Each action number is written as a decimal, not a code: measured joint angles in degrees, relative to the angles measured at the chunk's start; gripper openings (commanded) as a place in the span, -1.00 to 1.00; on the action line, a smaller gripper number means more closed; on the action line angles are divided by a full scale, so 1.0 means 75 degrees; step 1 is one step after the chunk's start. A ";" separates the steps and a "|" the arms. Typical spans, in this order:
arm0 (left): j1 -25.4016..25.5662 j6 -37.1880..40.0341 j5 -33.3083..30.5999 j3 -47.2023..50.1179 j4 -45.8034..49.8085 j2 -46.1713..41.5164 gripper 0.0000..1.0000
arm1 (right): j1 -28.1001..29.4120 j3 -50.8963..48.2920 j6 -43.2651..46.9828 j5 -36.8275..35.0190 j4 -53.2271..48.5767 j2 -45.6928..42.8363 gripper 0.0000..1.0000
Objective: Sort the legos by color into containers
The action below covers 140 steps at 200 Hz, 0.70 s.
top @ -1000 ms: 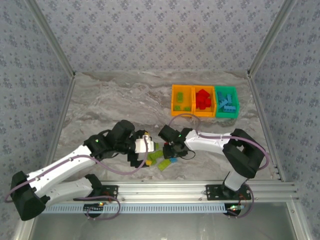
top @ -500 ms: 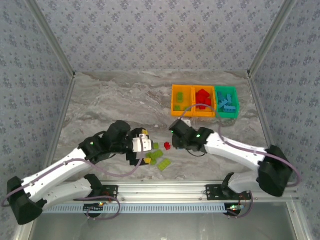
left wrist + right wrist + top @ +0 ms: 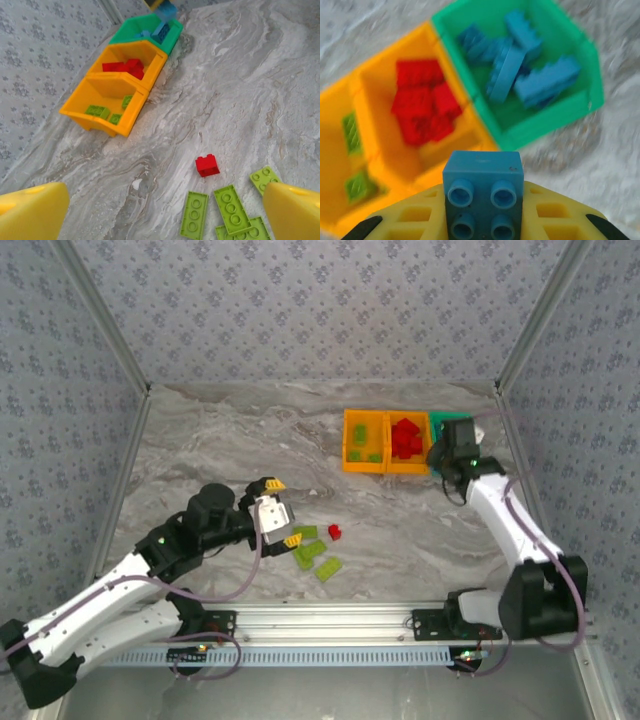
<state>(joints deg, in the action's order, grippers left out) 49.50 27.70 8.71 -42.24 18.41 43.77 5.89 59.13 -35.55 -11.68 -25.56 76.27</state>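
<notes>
Right gripper point(image 3: 452, 458) swung from loose legos point(image 3: 318, 557) to green bin point(image 3: 547, 127), jaws clamping blue brick point(image 3: 483, 175); centre over bin before release. Left gripper point(image 3: 277, 512) jaws open.

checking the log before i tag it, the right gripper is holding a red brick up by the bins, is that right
Not quite. The right gripper holds a light blue brick, not a red one; the right wrist view shows it. The rest holds: the green bin lies just ahead of it.
</notes>
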 measured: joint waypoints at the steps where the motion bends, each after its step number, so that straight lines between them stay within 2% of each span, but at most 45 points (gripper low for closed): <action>1: 0.0000 -0.0009 -0.0020 0.0000 0.0000 0.0015 0.99 | -0.0055 0.0073 0.0020 0.0003 0.0020 0.0102 -0.49; 39: 0.0000 -0.0350 -0.0469 -0.0073 0.0204 0.0370 0.98 | -0.0889 0.2060 0.0321 0.0154 0.0064 0.2486 -0.43; 83: -0.0003 -0.0659 -0.0994 -0.0335 0.0519 0.0746 0.99 | -0.1172 0.3969 0.0647 0.0219 -0.0399 0.4462 0.10; 112: -0.0117 -0.0935 -0.1230 -0.0530 0.0647 0.1061 0.99 | -0.1253 0.3949 0.0740 0.0291 -0.0568 0.4392 0.18; 140: -0.0463 -0.1588 -0.1346 -0.0697 0.0723 0.1119 0.99 | -0.1090 0.2393 0.0662 0.0405 -0.0481 0.3069 0.28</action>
<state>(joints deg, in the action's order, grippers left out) 46.02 15.79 -1.39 -47.46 23.83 52.16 -2.28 77.08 -30.59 -8.64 -29.17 99.29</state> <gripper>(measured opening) 0.992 0.621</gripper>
